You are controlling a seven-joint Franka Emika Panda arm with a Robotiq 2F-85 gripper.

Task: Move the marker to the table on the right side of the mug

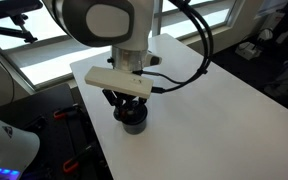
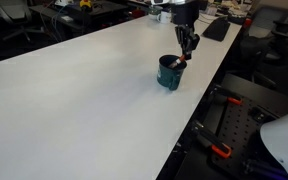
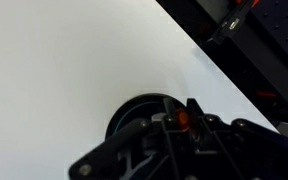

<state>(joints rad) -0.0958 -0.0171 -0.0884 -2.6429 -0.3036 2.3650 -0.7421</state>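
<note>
The dark blue-grey mug (image 2: 169, 73) stands on the white table (image 2: 84, 100) close to its long edge. My gripper (image 2: 188, 50) hangs just above the mug's rim, shut on the marker (image 2: 181, 63), whose reddish-orange end shows at the rim. In the wrist view the orange end of the marker (image 3: 183, 121) sits pinched between the dark fingers, with the mug (image 3: 134, 108) partly hidden under them. In an exterior view the dark fingers cover only the back part of the mug (image 1: 132, 118); the marker is hidden there.
The table's long edge (image 2: 199, 110) runs right beside the mug, with a dark perforated board and red-handled clamps (image 2: 219, 150) below it. A black keyboard-like object (image 2: 216, 28) lies at the table's far end. Bare white tabletop (image 3: 64, 70) stretches away on the mug's other side.
</note>
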